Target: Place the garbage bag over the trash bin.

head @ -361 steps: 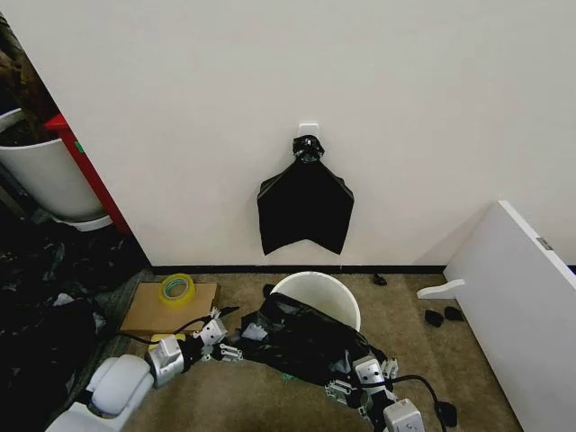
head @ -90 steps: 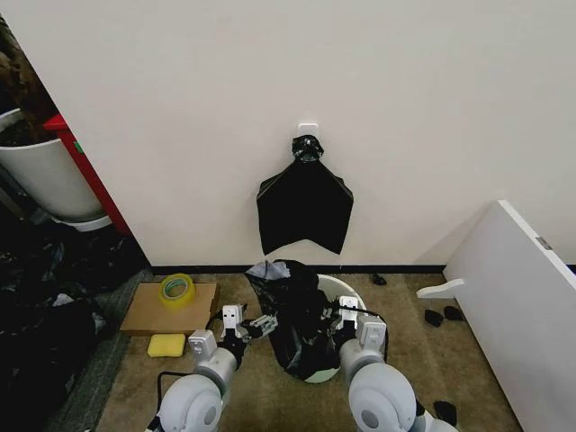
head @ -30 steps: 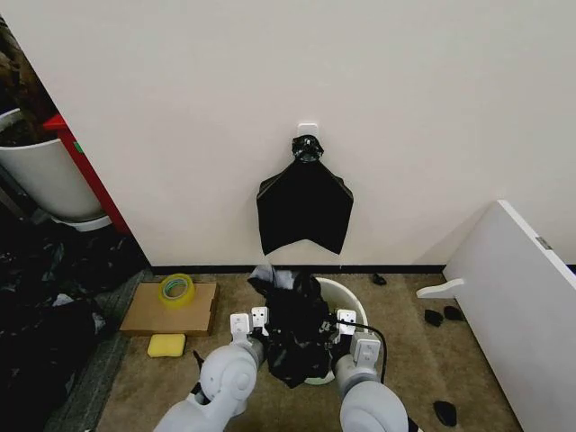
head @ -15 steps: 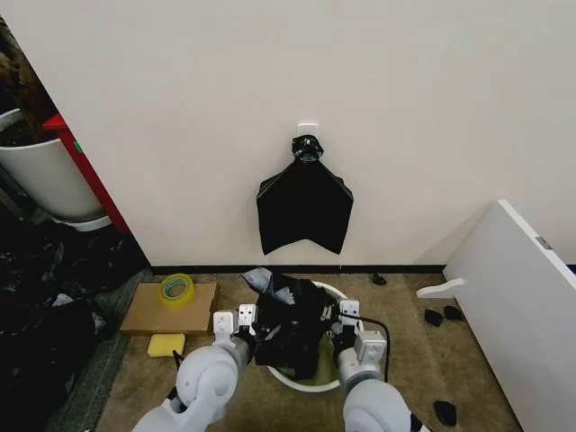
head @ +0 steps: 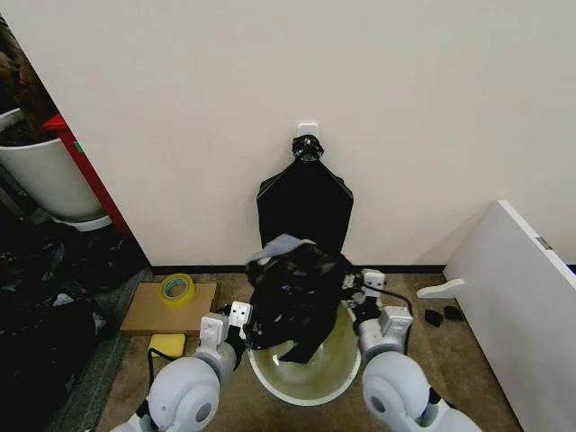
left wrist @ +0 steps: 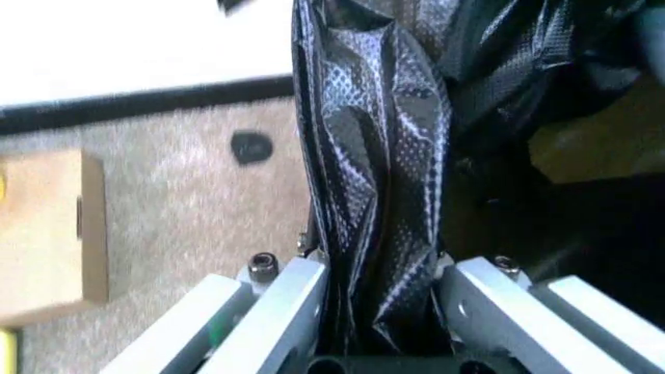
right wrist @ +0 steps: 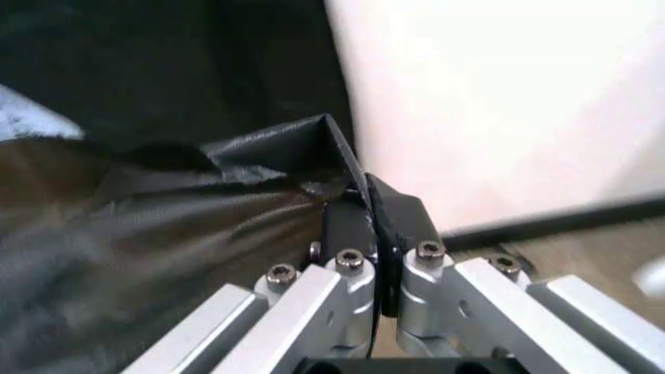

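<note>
Our left claw (head: 241,317) sat at the near left side of the trash bin (head: 310,378) in the head view, clamped on the left edge of the garbage bag (head: 292,297). Our right claw (head: 355,288) sat higher, at the bin's right side, clamped on the bag's right edge. Between them the bag hung bunched and crinkled above the bin's mouth, its lower folds dipping past the rim while the pale green inside of the bin lay open toward us. The bin stood on the carpet (head: 450,378) close to the wall. Behind the bag a flat black bundle (head: 306,202) hung from a wall hook (head: 308,131). To the left a flat cardboard box (head: 166,308) lay on the floor with a roll of yellow tape (head: 176,288) on it and a yellow sponge (head: 166,343) just beside it. A white board (head: 522,306) leaned at the right.

In the left wrist view our left claw (left wrist: 379,292) had its two fingers (left wrist: 280,304) either side of a thick pleated fold of the garbage bag (left wrist: 379,156), which ran away from the claw over the carpet (left wrist: 187,210); the cardboard box (left wrist: 47,234) lay off to one side.

In the right wrist view our right claw (right wrist: 376,273) had its fingers (right wrist: 332,284) drawn together on a thin edge of the garbage bag (right wrist: 156,226), with the wall (right wrist: 499,101) beyond.
</note>
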Motion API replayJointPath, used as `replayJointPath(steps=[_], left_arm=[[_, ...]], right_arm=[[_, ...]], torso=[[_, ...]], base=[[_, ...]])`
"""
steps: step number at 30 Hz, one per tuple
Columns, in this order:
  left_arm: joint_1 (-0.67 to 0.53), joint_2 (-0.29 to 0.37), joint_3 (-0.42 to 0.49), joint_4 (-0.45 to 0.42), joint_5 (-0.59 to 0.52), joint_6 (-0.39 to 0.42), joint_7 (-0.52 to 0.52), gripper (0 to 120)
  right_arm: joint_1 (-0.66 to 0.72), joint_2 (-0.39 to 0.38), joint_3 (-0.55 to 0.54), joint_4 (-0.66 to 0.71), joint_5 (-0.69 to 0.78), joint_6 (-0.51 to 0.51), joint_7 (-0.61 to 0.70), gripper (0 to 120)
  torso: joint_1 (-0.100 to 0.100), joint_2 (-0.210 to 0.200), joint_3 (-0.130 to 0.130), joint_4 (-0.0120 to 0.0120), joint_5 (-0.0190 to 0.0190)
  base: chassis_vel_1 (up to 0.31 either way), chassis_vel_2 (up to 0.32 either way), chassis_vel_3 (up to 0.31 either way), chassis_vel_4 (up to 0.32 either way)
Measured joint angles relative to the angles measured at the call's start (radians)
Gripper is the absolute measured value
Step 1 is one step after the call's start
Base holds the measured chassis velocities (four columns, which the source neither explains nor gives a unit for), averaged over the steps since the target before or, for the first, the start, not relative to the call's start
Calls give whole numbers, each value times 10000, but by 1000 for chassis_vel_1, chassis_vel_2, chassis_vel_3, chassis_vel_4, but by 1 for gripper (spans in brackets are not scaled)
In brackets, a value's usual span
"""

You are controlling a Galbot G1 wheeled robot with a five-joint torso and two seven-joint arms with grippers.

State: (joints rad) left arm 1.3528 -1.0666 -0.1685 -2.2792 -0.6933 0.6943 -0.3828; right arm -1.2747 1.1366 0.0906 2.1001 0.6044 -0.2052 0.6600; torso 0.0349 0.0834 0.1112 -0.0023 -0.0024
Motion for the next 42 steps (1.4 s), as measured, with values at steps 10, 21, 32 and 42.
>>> replayJointPath(steps=[10,21,32,42], left_arm=[[-155,-59,-1171,-397,-444,-455,158,1],[-689,-319,-2694,29,-1760,-886,168,1],[-893,-585,-3195,458,-2096,-1106,127,1],[-959,-604,-3096,861,-1882,-1242,128,1]], right_arm=[[-447,-265,151,516,1251,-385,281,0],[-1247,-449,-755,1614,2377,-809,-195,0],[-1416,-777,-1165,1273,1142,-485,-1261,23],[-2397,-1679,-1180,2716,232,-26,-1307,59]], torso=[[0,0,0,-1,-1],[0,0,0,1,-2],[0,0,-1,0,0],[0,0,-1,0,0]], base=[[0,0,0,0],[0,0,0,0],[0,0,0,0],[0,0,0,0]])
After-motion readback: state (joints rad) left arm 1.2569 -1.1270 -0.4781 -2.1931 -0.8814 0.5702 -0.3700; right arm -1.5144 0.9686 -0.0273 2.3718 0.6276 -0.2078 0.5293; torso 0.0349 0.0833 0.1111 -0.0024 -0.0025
